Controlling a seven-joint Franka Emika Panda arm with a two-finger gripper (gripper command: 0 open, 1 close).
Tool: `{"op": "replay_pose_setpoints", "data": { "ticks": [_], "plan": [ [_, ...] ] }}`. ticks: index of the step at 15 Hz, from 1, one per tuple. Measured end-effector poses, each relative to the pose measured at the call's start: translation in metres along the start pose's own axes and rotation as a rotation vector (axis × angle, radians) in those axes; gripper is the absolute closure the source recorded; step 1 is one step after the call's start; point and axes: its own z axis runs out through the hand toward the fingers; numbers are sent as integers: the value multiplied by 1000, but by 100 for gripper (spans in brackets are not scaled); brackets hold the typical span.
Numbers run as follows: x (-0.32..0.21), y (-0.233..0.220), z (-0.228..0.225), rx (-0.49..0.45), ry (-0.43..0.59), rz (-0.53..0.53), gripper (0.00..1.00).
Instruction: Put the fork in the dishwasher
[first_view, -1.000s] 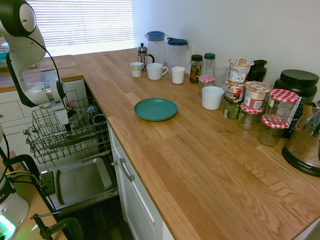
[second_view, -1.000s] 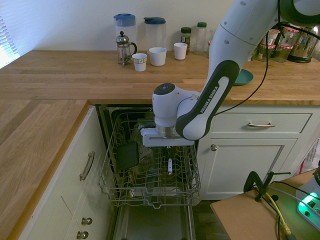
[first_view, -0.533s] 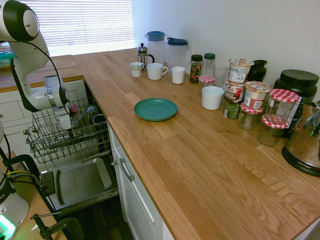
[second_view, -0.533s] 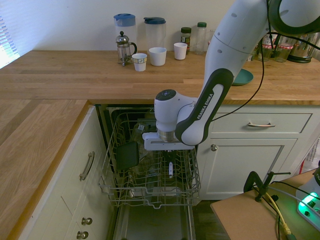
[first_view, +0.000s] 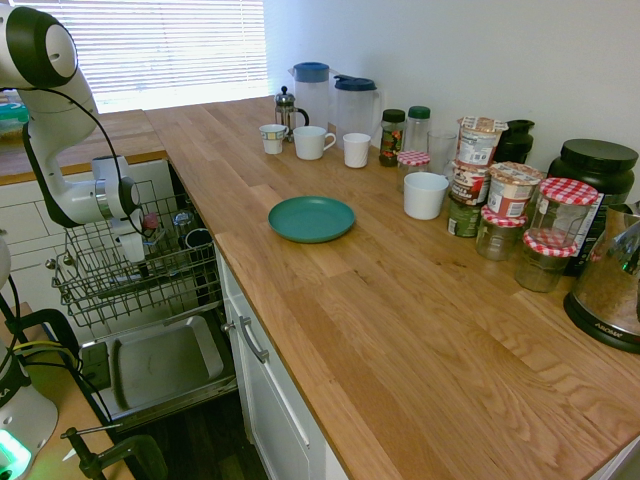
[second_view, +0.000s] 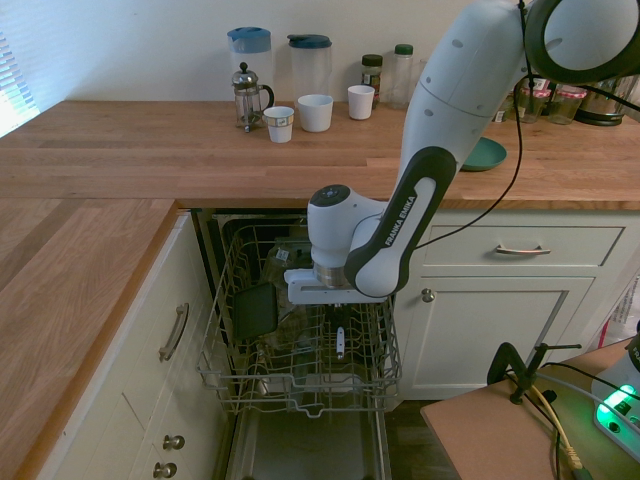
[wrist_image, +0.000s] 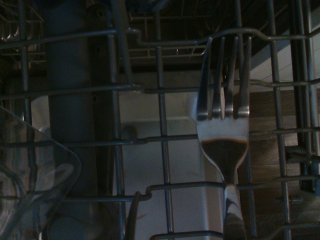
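- We saw the claw (second_view: 338, 316) pinched narrow on the fork (second_view: 340, 345).
- We judged the fork light, rigid and slippery; we preferred a handle grip, clear of the tines.
- Beneath the claw, we noted the wire rack (second_view: 225, 378) of the dishwasher (second_view: 310, 445).

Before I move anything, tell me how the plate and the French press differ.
The plate is teal; the French press is clear and silver with black parts. The plate is flat and low, while the French press stands tall. The plate has no handle; the French press has a black one. Both rest on the wooden counter.
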Motion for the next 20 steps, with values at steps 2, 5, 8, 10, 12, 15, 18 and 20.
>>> {"op": "replay_pose_setpoints", "data": {
  "ticks": [2, 5, 8, 10, 12, 15, 18, 20],
  "plan": [
    [-1, -1, 2, 2, 4, 2, 0],
    [-1, -2, 2, 3, 8, 5, 0],
    [4, -5, -4, 16, 18, 9, 0],
    [10, -5, -22, 35, 26, 14, 0],
    [18, 1, -49, 52, 38, 23, 0],
    [25, 7, -100, 76, 49, 39, 0],
    [38, 11, -146, 98, 56, 79, 0],
    [46, 13, -174, 108, 60, 101, 0]
  ]
}}
